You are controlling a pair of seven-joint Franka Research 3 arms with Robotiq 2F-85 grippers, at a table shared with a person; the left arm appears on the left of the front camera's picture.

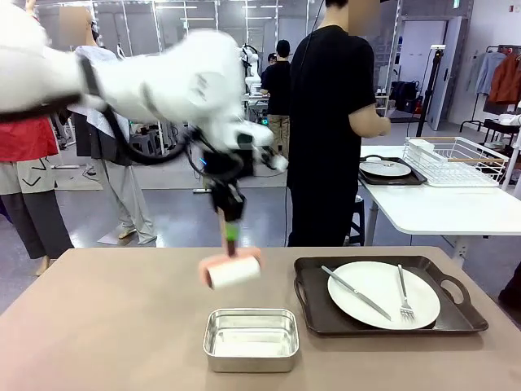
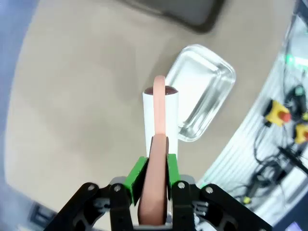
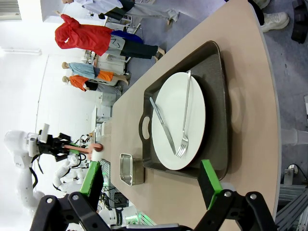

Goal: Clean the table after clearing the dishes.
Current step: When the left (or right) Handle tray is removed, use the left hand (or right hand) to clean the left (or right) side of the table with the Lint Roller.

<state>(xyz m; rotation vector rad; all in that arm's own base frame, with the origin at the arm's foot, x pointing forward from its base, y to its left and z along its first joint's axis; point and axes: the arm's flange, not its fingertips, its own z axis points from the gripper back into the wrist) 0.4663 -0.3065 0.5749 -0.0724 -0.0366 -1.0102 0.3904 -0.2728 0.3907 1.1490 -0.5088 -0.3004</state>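
The table point(image 1: 106, 326) has one set of dishes left on its right side: a dark tray point(image 1: 303, 285) with a white plate point(image 1: 383, 285), a knife point(image 1: 355, 292) and a fork point(image 1: 404, 295) lying on the plate. The second tray point(image 1: 368, 177), with its plate point(image 1: 385, 169), sits on the white table point(image 1: 440, 208) at the far right, just beside a wire rack point(image 1: 456, 159). A square steel pan point(image 1: 251, 362) stands near the middle of the near edge, just left of the tray.

Behind the pan, the left gripper point(image 1: 230, 213) is clamped on the pink handle of a lint roller point(image 1: 234, 270), whose white roll hangs in the air well above the tabletop. The right gripper point(image 3: 151, 175) hovers on the right with its fingers spread wide. A person point(image 1: 330, 122) in black stands at the far side.
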